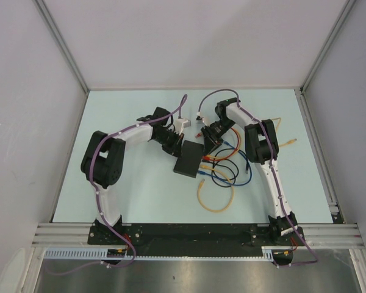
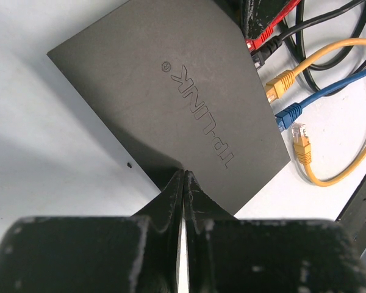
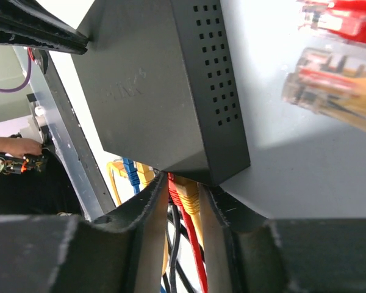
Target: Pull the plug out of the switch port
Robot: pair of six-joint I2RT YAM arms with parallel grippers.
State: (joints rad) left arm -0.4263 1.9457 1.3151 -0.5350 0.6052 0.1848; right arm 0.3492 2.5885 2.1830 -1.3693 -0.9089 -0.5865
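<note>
Left wrist shows one switch (image 2: 165, 104) with four plugs (image 2: 279, 82) at its edge.

blurry: two loose plugs (image 3: 338, 61), cut by the edge | hidden: switch (image 3: 165, 91) ports, down by right gripper (image 3: 186, 190) | grip on red plug (image 3: 172, 186): can't tell

Pale-green table (image 1: 128, 195), top view. Ctr: flat blk switch (image 1: 189, 158). Cables lie loose at its 3–5 o'clock, incl. blue cable (image 2: 332, 93); tan loop (image 1: 215, 211) at 5. White block (image 1: 182, 124) at 12. Orange cable (image 1: 291, 141) farther out at 3.
</note>
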